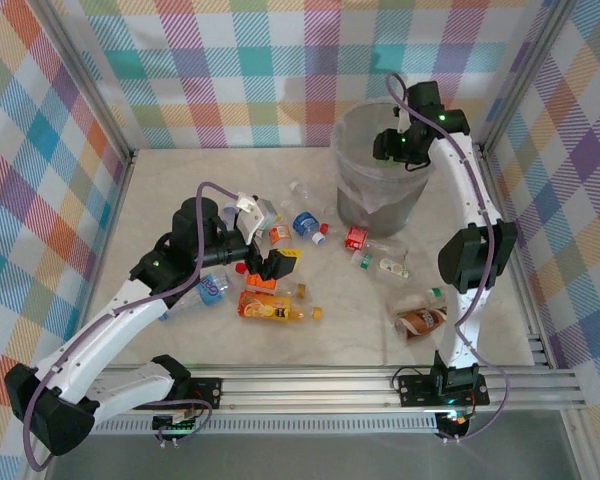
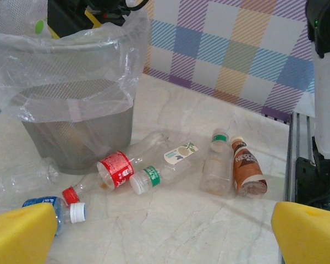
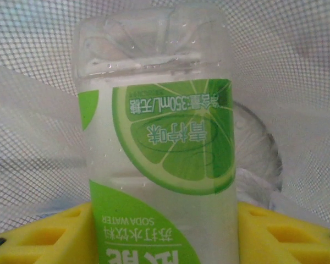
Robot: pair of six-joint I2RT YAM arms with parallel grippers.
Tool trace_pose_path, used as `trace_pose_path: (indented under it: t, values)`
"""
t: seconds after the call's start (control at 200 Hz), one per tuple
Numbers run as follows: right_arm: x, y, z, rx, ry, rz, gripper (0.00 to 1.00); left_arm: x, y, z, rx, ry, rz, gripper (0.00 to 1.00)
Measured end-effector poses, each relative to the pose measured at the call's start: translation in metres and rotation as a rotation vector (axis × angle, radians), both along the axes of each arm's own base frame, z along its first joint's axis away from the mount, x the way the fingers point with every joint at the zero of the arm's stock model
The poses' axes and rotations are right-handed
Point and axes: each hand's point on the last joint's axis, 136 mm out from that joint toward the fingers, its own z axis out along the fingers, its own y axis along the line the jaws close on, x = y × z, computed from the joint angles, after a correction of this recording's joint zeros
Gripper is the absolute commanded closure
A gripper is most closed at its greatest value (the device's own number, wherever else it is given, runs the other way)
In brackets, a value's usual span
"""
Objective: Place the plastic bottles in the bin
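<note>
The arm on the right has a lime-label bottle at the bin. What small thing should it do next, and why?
Most likely, open the right gripper and let the lime-label bottle drop. The top view puts that gripper over the mouth of the bin, and its wrist camera shows the mesh wall all around behind the held bottle.

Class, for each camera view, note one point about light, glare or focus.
Top external: even light, soft faint shadows, the bin sharp. Left wrist: the bag liner catches whitish glare; the near yellow fingers look soft. Right wrist: the lime-label bottle is readable, the mesh behind it blurred.
</note>
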Motion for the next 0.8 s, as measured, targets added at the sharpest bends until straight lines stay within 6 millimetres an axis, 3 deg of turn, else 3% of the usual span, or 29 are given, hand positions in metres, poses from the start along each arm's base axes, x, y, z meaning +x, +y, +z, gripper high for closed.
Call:
trace_pose_path:
  t: [0.46,0.8]
  values:
    - [-0.003,-0.011,-0.051,-0.065,0.155,-0.031,0.40,0.001,-0.001,-0.003,0.020,-0.001,-0.007,0.00]
    - [-0.003,-0.015,-0.073,-0.096,0.212,-0.042,0.38,-0.002,-0.004,-0.003,0.039,-0.001,-0.032,0.00]
